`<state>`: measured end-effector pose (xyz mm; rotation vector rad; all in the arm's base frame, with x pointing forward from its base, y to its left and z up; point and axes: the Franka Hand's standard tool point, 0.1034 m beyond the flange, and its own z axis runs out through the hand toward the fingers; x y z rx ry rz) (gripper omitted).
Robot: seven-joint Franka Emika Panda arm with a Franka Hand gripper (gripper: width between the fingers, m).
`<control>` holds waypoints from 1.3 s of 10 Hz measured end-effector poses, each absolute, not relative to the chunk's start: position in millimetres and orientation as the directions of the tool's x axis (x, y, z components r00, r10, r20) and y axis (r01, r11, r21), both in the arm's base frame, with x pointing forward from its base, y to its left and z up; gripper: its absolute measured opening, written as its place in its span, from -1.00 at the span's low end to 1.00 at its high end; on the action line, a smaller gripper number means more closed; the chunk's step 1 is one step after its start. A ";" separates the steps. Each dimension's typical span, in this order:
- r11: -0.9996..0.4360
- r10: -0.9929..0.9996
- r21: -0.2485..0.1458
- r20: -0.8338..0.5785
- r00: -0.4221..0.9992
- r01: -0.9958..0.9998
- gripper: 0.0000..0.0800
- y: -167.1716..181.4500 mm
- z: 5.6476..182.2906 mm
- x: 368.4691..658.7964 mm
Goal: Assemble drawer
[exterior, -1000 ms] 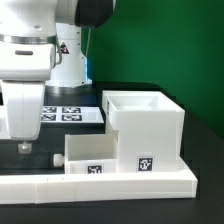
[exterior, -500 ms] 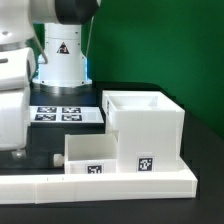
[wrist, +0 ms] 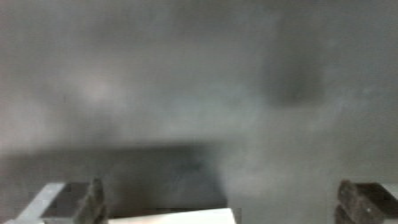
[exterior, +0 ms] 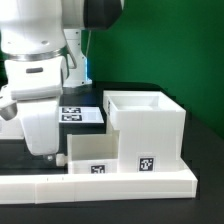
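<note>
The drawer [exterior: 90,157] is a small white open-top box with a black-and-white marker on its front, standing at the front of the table. It touches the left side of the larger white casing [exterior: 150,125], which also carries a marker. My gripper [exterior: 46,154] hangs low just to the left of the drawer, near its left wall. In the blurred wrist view the gripper [wrist: 217,205] has its fingers [wrist: 71,202] far apart and holds nothing. A white edge [wrist: 169,217] shows between them; I cannot tell which part it belongs to.
A low white border wall [exterior: 100,186] runs along the front edge, right before the drawer and casing. The marker board [exterior: 78,114] lies flat on the dark table behind my gripper. The robot base stands at the back left.
The arm first swung toward the exterior view's left, then came right and now stands close beside the drawer's left wall. The drawer has slid a little to the right; the casing has not moved.
</note>
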<state>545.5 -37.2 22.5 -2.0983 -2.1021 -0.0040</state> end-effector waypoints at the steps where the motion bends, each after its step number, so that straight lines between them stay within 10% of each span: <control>1: 0.010 0.992 -0.116 0.123 0.005 0.993 0.62 -36.8 23.0 547.1; 13: 0.098 0.990 -0.085 0.114 -0.088 0.992 0.62 -12.6 20.1 550.3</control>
